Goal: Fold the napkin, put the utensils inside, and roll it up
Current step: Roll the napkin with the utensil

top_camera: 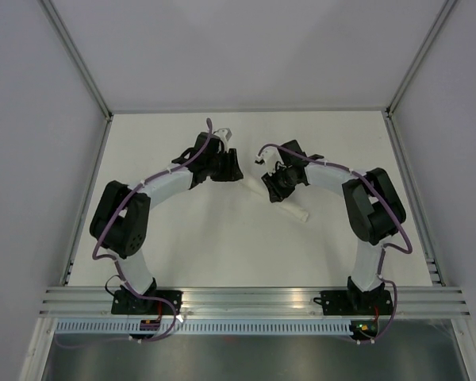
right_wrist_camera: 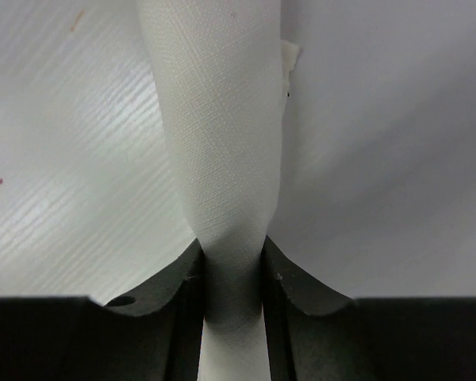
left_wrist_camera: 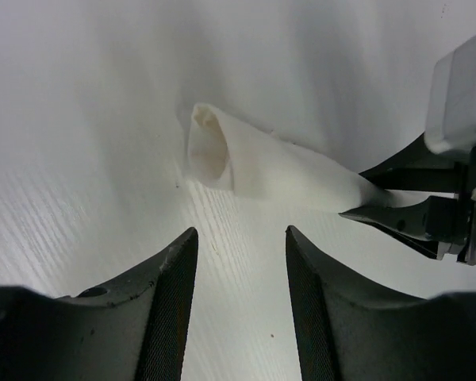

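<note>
white cloth, rolled into a tube: the napkin point(top_camera: 292, 209) lies on the table point(top_camera: 222, 246) just right of centre in the overhead view, its middle pinched tight in the right end effector point(right_wrist_camera: 232, 254). the left end effector point(left_wrist_camera: 242, 238) stands wide, holding nothing, just short of the roll's open mouth, which gapes at upper centre of the left wrist view.

rolled napkin point(right_wrist_camera: 222, 143) cut off top and bottom in right wrist view; overhead, right hand point(top_camera: 275, 189) covers part
</note>
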Controlling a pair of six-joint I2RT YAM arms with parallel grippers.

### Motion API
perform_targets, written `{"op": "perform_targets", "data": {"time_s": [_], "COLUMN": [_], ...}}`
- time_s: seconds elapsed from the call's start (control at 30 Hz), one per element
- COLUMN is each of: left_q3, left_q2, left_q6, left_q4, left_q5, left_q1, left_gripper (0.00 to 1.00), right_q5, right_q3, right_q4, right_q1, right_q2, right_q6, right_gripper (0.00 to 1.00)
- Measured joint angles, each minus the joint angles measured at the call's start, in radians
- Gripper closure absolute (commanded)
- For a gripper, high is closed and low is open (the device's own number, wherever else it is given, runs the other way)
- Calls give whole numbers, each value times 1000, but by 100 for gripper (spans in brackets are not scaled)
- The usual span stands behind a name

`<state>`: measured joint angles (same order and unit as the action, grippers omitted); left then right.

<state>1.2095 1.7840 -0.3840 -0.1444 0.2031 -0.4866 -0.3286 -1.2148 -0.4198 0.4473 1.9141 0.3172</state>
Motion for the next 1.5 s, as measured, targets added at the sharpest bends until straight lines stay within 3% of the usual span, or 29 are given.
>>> {"op": "perform_targets", "data": {"time_s": [0.17, 0.47, 0.83, 1.1, 1.5], "left_q3": [-87, -92, -50, 42, 221], "left_q2": [-1, 19, 114, 207, 317], "left_q6": [-93, -213, -264, -270, -220], "left_q4": [72, 199, 200, 159, 27], "left_q5": [-19, -57, -155, -238, -272], "left_q1": [0, -9, -11, -19, -20], "left_gripper": [46, 46, 45, 51, 55], "right_q5": [-43, -125, -237, -331, -397], "right_q3": [-82, -155, -215, -279, -295], "right_q4": [-3, 49, 109, 135, 166], "right_q1": [-3, -5, -5, -5, -6], "right_q2": [66, 143, 220, 289, 307], "right_q6": [-125, -357, -509, -608, -658], "right_gripper": [63, 63, 63, 62, 44]}}
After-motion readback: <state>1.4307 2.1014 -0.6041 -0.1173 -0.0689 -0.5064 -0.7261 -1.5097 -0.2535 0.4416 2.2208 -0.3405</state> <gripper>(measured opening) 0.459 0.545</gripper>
